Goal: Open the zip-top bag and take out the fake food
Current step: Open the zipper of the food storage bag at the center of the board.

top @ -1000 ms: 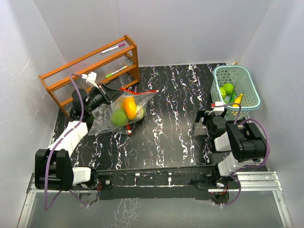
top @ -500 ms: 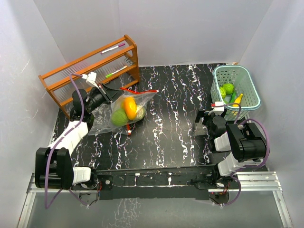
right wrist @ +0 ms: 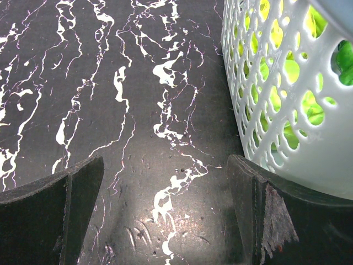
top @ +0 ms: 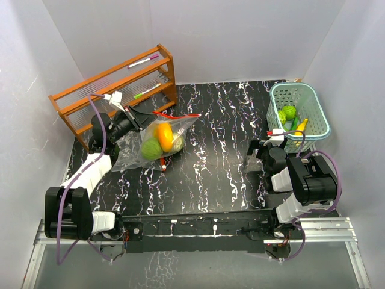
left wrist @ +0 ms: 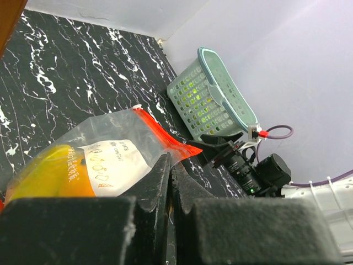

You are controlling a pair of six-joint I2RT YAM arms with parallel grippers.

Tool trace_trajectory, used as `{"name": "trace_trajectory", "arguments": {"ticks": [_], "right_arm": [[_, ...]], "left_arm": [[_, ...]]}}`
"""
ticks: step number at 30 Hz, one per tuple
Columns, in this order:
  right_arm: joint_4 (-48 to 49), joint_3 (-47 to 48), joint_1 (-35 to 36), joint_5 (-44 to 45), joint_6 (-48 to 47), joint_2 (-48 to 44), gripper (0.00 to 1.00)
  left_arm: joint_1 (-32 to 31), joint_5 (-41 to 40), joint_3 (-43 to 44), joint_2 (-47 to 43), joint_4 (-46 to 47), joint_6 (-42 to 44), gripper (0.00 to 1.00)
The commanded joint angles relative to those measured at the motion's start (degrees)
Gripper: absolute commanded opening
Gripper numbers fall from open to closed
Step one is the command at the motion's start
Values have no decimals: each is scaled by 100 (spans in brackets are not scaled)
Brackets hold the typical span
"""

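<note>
Bag: the clear plastic zip-top bag (top: 135,150) with a red zip strip (top: 174,114) sits well apart from the pale-teal slotted plastic basket (top: 293,85), on the far side of the table from it. I cannot tell whether the zip is parted.
Fake food in the bag: an orange piece (top: 163,132), a round green piece (top: 150,149) and a pale yellow-green piece (top: 177,142) are bunched together. Creased plastic blurs their outlines.
Bag label: a white sticker (left wrist: 118,160) carries handwriting too small to read.
Fake food in the basket: round green pieces (top: 289,112) and a yellow banana (top: 301,126) lie inside. In the right wrist view they show only as green patches through the slots.
Left gripper (top: 139,119): clenched on the zip-top bag's upper edge, far from the basket. In the left wrist view its own black foam pads (left wrist: 71,226) hide the pinch point.
Right gripper (top: 255,155): released, jaws spread wide and holding nothing, just beside the basket's wall (right wrist: 287,138) without touching it.
Table: black white-veined marble-pattern top (top: 210,150) under the basket.
Rack: a brown wooden shelf rack (top: 114,90) stands well apart from the basket, beyond the bag.
</note>
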Motion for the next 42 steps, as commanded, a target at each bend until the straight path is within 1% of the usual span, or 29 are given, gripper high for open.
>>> {"name": "trace_trajectory", "arguments": {"ticks": [1,19,26,33,39,42], "right_arm": [[413,91,-14,-37,-27,1,99],[413,91,-15,-32,-27,8,99],[411,91,-16,-36,-28,8,99],[413,91,-15,-31,-27,7,99],[413,92,-17,-35,-33,7,99],[413,91,-11,-34,-27,7,99]], "left_arm": [[-3,136,7,30,388,-168,0],[-3,157,4,-15,265,-116,0],[-8,189,-47,172,605,-350,0],[-3,188,-19,106,430,-225,0],[-3,146,-61,142,557,-295,0],[-3,172,-42,69,425,-221,0]]}}
